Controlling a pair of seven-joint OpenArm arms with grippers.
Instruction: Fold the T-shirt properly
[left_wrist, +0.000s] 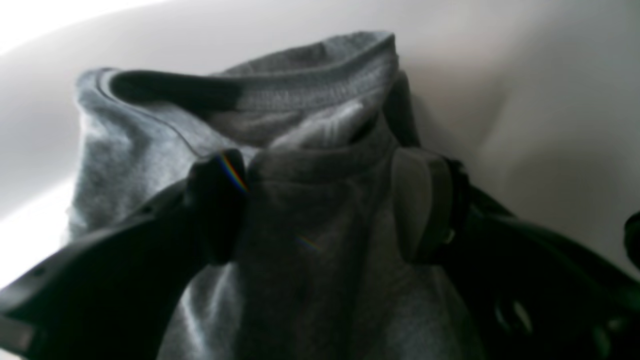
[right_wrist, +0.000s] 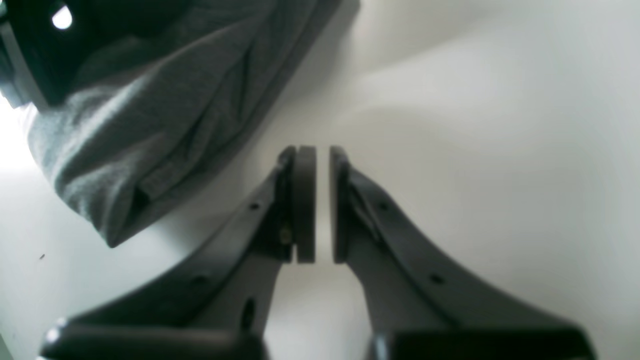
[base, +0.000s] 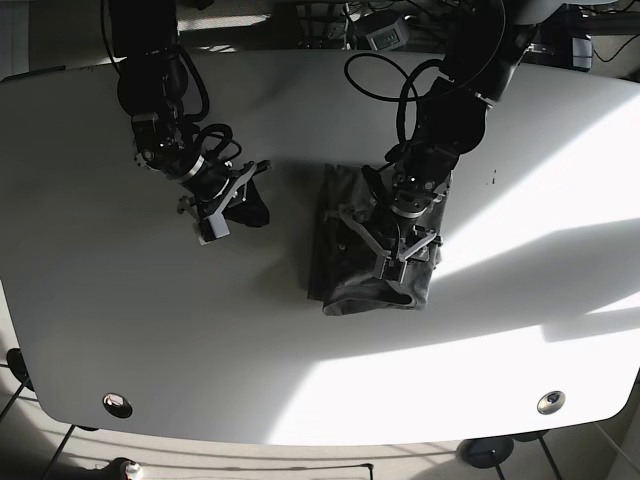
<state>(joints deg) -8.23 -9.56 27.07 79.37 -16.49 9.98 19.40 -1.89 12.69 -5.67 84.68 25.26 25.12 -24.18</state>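
Observation:
The grey T-shirt (base: 345, 265) lies in a folded bundle at the table's middle. My left gripper (base: 393, 262) sits over its right half. In the left wrist view the T-shirt (left_wrist: 310, 90), with the ribbed collar at the top, shows between the left gripper's (left_wrist: 320, 205) fingers, which are part open over it. My right gripper (base: 215, 215) is to the left of the shirt, apart from it. In the right wrist view the right gripper (right_wrist: 322, 200) is empty with only a thin slit between its pads, and the shirt (right_wrist: 150, 115) shows at upper left.
The white table (base: 300, 380) has a curved front edge with two metal fittings (base: 117, 404) (base: 549, 402) near it. Cables and equipment (base: 385, 30) sit beyond the far edge. A bright sunlit patch covers the table's right side.

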